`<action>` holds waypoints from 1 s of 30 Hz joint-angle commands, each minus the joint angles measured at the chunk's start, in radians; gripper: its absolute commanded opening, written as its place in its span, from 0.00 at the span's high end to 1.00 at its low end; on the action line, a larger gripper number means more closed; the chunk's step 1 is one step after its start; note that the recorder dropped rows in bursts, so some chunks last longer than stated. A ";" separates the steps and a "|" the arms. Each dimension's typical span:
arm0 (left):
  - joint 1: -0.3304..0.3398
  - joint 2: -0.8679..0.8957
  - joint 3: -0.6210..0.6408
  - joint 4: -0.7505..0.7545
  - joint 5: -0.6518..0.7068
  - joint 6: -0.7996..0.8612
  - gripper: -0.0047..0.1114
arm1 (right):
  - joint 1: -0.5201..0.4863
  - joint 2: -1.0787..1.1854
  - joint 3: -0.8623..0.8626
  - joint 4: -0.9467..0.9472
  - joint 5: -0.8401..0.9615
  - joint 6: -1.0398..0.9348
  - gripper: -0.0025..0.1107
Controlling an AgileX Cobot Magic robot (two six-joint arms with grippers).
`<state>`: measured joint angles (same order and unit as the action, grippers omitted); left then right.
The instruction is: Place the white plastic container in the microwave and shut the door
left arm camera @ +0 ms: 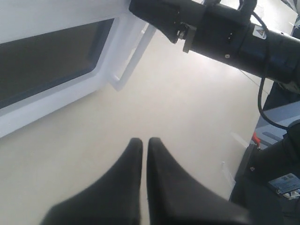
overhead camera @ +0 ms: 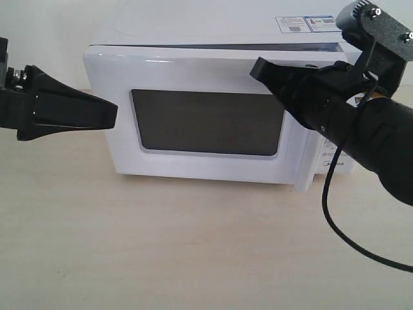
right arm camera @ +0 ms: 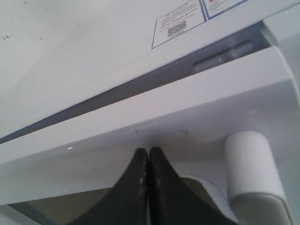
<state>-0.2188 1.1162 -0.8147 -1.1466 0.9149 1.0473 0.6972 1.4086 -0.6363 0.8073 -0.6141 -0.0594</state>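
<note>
**Door a crack ajar, both grippers pinched closed**

Pale wood desk (overhead camera: 161, 245), white wall (overhead camera: 45, 39) behind. One microwave (overhead camera: 193, 32) at the desk's back edge, one door (overhead camera: 193, 77). Two grippers: right gripper (overhead camera: 258, 68) jaws together, tips on the door's upper face near the handle (right arm camera: 253, 164). Left gripper (overhead camera: 111, 115) jaws together, beside the door's left edge.

So the left gripper (overhead camera: 113, 115) pokes in from the left side, held pretty much level and pointing right. Its jaws are pinched together, with just a hairline slit between the fingers (left arm camera: 133, 157). The right arm (overhead camera: 381, 139) comes in from the right, slanting up and to the left. The right gripper (overhead camera: 259, 68) is closed tight, tips touching. The two grippers sit well apart.
</note>
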 commanded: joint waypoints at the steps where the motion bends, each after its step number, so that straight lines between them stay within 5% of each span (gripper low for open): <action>1: -0.003 0.002 0.004 -0.008 -0.003 0.008 0.92 | -0.002 0.001 -0.006 0.068 -0.051 -0.120 0.98; 30: -0.003 0.002 0.004 -0.008 -0.001 0.007 0.92 | -0.002 0.060 -0.112 0.183 -0.070 -0.289 0.98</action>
<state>-0.2188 1.1162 -0.8147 -1.1466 0.9149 1.0473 0.6979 1.4530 -0.7368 0.9806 -0.6755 -0.3362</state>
